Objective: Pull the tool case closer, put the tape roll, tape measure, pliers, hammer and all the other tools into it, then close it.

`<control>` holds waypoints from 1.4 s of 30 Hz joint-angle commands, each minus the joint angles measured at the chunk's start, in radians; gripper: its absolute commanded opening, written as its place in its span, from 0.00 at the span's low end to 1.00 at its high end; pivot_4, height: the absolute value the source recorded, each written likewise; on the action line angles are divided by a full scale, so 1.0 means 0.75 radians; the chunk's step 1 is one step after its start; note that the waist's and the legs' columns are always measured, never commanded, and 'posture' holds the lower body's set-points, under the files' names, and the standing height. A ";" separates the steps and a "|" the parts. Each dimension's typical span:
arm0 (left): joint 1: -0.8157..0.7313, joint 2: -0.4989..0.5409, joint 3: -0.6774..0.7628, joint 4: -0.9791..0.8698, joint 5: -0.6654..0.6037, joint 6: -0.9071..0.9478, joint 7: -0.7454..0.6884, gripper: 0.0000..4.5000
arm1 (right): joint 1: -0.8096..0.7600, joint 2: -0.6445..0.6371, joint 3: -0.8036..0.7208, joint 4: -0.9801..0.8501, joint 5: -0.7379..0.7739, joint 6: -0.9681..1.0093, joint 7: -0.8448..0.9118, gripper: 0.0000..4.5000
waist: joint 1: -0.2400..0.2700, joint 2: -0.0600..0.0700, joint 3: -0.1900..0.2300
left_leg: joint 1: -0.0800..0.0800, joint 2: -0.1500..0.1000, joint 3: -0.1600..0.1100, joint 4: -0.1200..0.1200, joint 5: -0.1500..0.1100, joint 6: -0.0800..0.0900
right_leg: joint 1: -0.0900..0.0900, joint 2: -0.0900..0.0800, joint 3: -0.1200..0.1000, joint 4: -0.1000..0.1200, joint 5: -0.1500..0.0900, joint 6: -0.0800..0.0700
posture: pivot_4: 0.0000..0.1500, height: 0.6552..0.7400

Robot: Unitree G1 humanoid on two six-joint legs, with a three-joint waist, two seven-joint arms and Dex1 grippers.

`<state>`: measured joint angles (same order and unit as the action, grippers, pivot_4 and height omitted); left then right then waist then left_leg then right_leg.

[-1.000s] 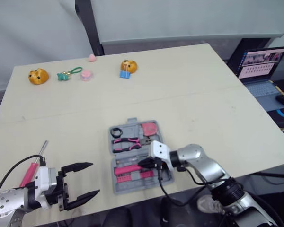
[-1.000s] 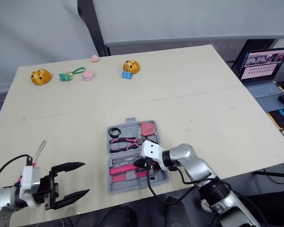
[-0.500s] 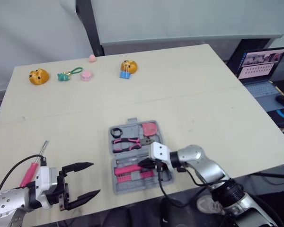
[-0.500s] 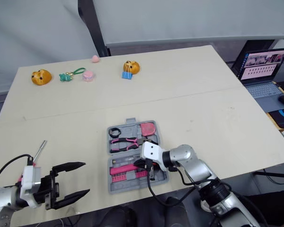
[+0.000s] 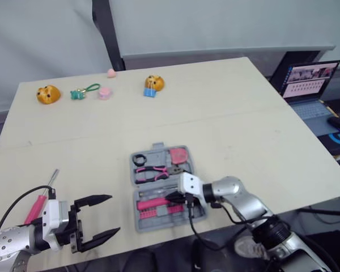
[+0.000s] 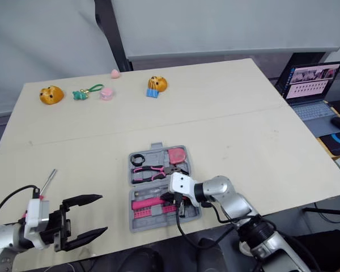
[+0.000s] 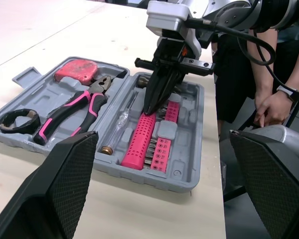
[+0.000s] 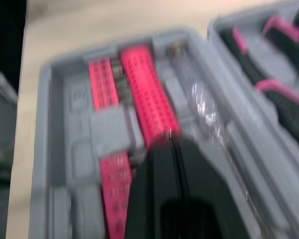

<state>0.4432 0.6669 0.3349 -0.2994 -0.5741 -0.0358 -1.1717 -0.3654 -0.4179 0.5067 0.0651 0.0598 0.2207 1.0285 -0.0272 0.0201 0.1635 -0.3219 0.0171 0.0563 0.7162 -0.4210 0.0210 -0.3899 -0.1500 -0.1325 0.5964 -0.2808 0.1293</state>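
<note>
Beside the splayed left gripper [image 5: 114,213] lies a screwdriver [image 5: 41,196]; right gripper [image 7: 149,106], pinched closed, inside the tool case [image 5: 157,148]

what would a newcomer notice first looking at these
The open grey tool case at the front edge of the table draws the eye first, with pink pliers inside. The right gripper pokes down into it, fingers shut, tips at a pink handle. On the robot's left, the left gripper hangs wide open beside a pink screwdriver lying outside the case.
</note>
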 commanded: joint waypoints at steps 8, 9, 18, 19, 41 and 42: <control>-0.001 -0.010 0.009 -0.003 -0.005 -0.023 -0.007 1.00 | 0.076 -0.031 0.073 0.169 -0.099 0.093 -0.011 0.01 | 0.000 0.002 -0.005 | 0.003 0.001 0.000 -0.001 0.000 -0.001 | 0.003 -0.002 0.001 -0.001 -0.001 -0.001 | 1.00 0.71; -0.003 -0.014 0.010 -0.002 -0.010 -0.020 -0.002 1.00 | 0.070 -0.032 0.064 0.154 -0.092 0.095 -0.011 0.01 | 0.000 0.002 -0.004 | 0.003 0.001 0.000 -0.001 -0.001 -0.001 | 0.003 -0.002 0.001 -0.001 -0.001 -0.001 | 1.00 0.71; -0.087 -0.014 0.029 -0.005 -0.086 0.129 0.055 1.00 | -0.033 -0.112 -0.180 -0.403 0.160 0.400 0.027 0.01 | 0.004 0.012 0.004 | -0.016 0.000 -0.003 0.001 0.000 0.000 | -0.012 -0.002 0.002 0.001 0.000 -0.001 | 1.00 0.71; -0.086 -0.006 0.035 -0.007 -0.093 0.146 0.052 1.00 | -0.034 -0.142 -0.224 -0.482 0.211 0.459 0.035 0.01 | 0.003 0.011 0.004 | -0.021 0.000 -0.003 0.001 0.000 0.000 | -0.018 -0.002 0.001 0.004 0.000 -0.001 | 1.00 0.71; 0.280 -0.063 0.260 0.062 0.075 0.061 0.130 1.00 | 0.873 -0.543 -0.988 -0.776 0.437 0.362 0.016 0.01 | 0.038 -0.010 0.019 | -0.031 -0.004 0.004 0.002 -0.001 0.004 | -0.023 0.003 -0.005 -0.008 0.004 0.005 | 1.00 0.71; 0.296 -0.076 0.263 0.052 0.075 0.055 0.135 1.00 | 0.898 -0.537 -1.002 -0.775 0.445 0.359 0.010 0.01 | 0.038 -0.011 0.020 | -0.027 -0.003 0.005 0.002 -0.001 0.004 | -0.021 0.003 -0.003 -0.008 0.004 0.005 | 1.00 0.71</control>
<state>0.6369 0.6257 0.5021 -0.2550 -0.5265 0.0312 -1.0820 0.2827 -0.8293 -0.2024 -0.4848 0.3751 0.5236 1.0462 0.0015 0.0119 0.1785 -0.3403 0.0160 0.0605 0.7174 -0.4219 0.0239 -0.4040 -0.1482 -0.1344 0.5906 -0.2782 0.1330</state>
